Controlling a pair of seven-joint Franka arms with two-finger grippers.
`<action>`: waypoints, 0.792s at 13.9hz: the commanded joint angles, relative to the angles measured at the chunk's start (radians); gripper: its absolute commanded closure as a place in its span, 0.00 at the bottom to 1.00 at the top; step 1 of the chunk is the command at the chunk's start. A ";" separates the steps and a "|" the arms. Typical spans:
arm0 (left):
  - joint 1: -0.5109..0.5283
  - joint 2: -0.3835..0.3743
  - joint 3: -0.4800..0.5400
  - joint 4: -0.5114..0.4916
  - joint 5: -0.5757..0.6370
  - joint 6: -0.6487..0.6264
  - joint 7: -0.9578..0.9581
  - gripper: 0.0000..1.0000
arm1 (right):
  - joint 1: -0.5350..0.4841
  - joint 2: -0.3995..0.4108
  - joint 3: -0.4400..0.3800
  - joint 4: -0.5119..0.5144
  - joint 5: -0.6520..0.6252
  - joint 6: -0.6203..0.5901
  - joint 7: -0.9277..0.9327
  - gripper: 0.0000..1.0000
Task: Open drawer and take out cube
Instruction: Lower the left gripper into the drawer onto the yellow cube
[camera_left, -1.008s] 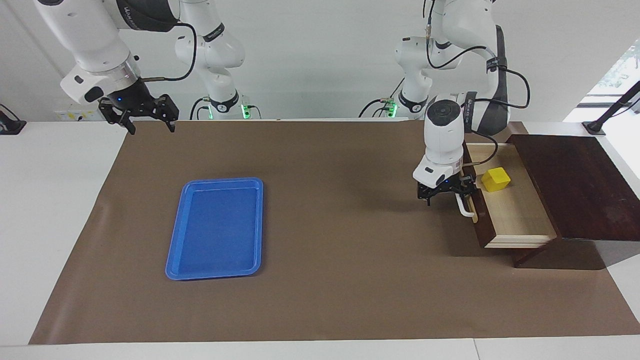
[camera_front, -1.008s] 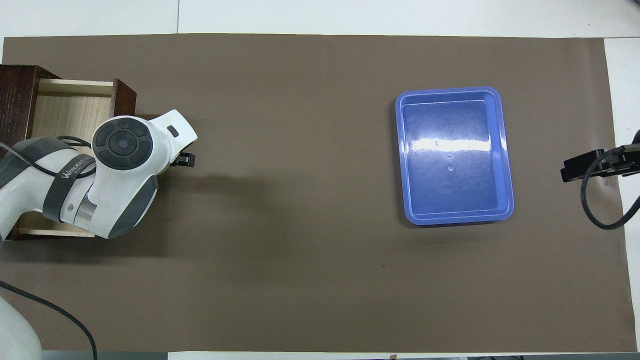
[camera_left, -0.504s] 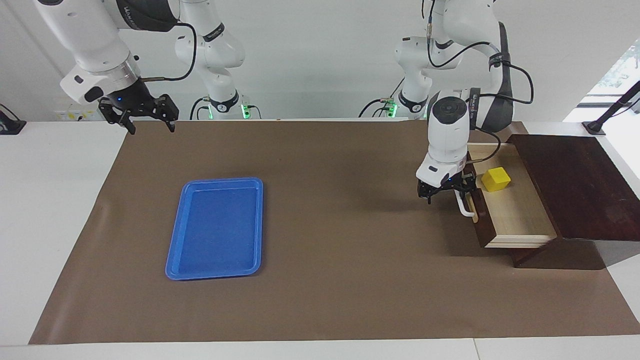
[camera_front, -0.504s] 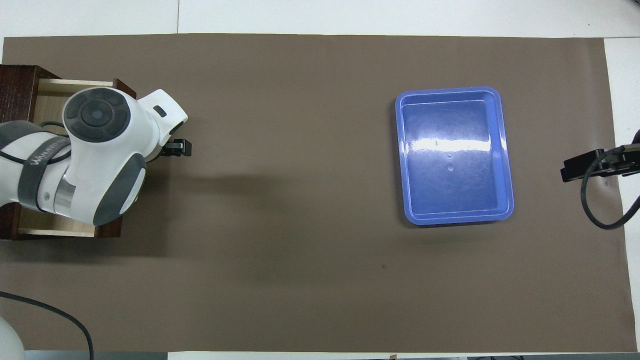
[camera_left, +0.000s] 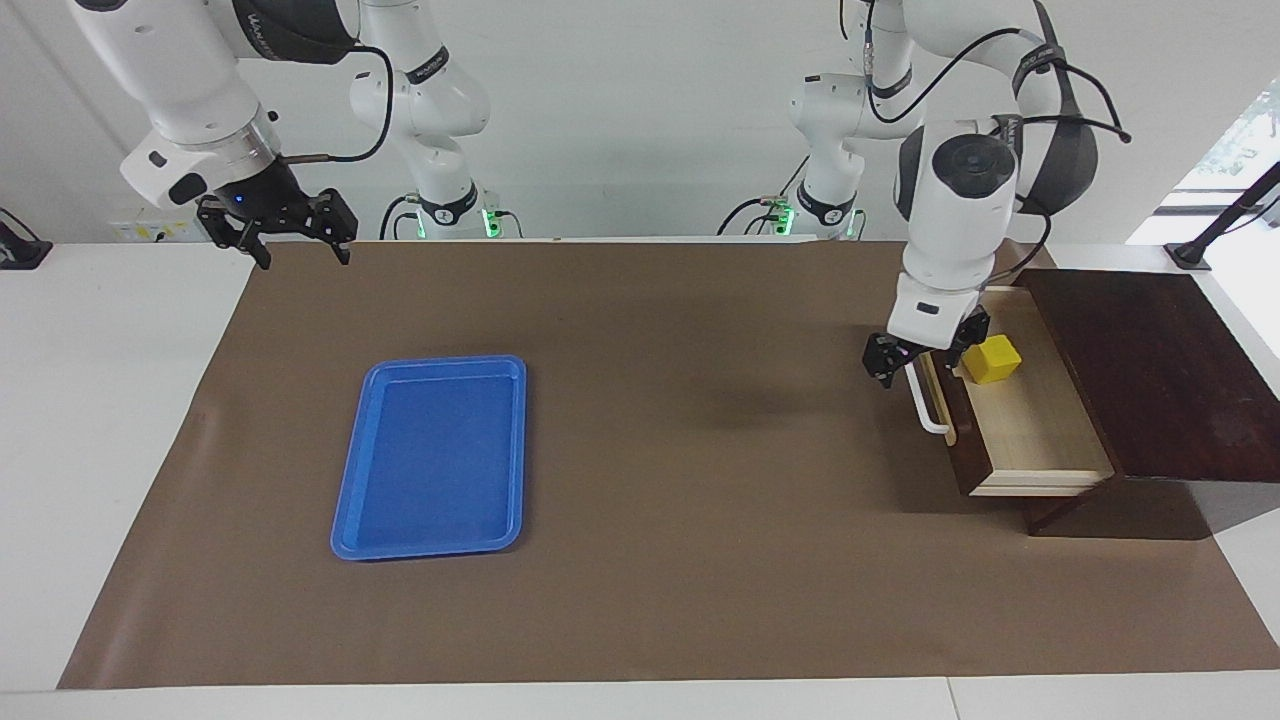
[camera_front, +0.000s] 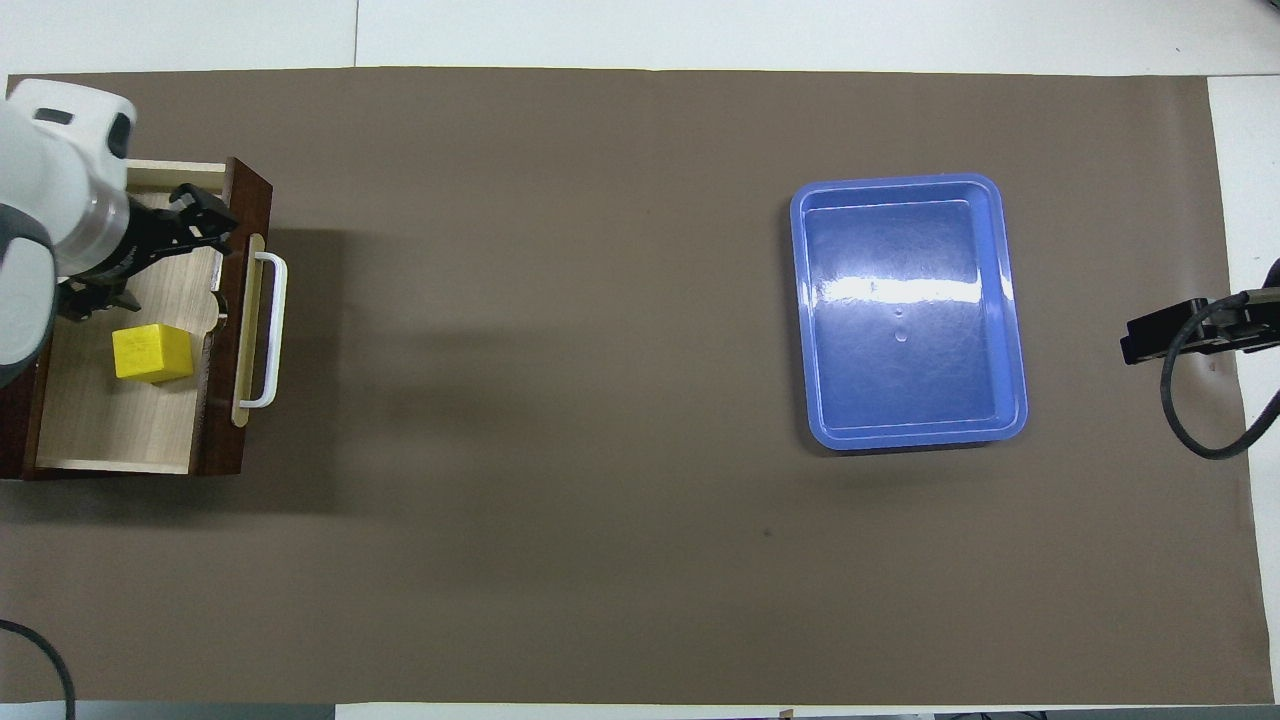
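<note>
A: Start big. What do you have on the desk (camera_left: 640, 600)?

B: You have the drawer (camera_left: 1030, 425) pulled out of its dark wooden box (camera_left: 1150, 370) at the left arm's end of the desk. Its pale floor is bare but for the cube, and the white handle (camera_left: 928, 408) on its front faces the middle of the desk. The blue tray (camera_left: 432, 455) lies well apart, toward the right arm's end.

A: And the cube?

B: The cube (camera_left: 991, 359) sits inside the drawer, on the floor, toward the end nearer the robots. It looks small, solid and stiff, so I'd judge it light and no risk to squeeze. Its faces look smooth, though, so take it square across two opposite flat sides, not corner to corner. It sits slightly turned against the drawer walls, so you may need to turn the wrist to match.

A: The claws?

B: Your left claw (camera_left: 925, 352) hangs over the drawer's front edge, just beside the cube, spread wide and holding nothing. The right claw (camera_left: 277, 228) waits over the desk's edge at the right arm's end, also wide and empty.

A: What does each view give you?

B: The overhead view shows the cube (camera_front: 152, 352) clear of the left claw (camera_front: 150, 255) and clear of the drawer's (camera_front: 125, 440) walls. The facing view shows the claw's height. There the left claw partly covers the cube's edge, so gauge the gap from the overhead view.
</note>
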 joint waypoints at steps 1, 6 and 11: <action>0.035 -0.034 -0.007 -0.031 -0.019 -0.031 -0.247 0.00 | -0.010 -0.007 0.008 -0.005 0.001 0.013 0.009 0.00; 0.116 -0.080 -0.007 -0.130 -0.023 0.010 -0.643 0.00 | -0.012 -0.007 0.008 -0.005 0.001 0.011 0.009 0.00; 0.184 -0.169 -0.007 -0.340 -0.088 0.223 -0.901 0.00 | -0.018 -0.007 0.008 -0.005 0.001 0.013 0.009 0.00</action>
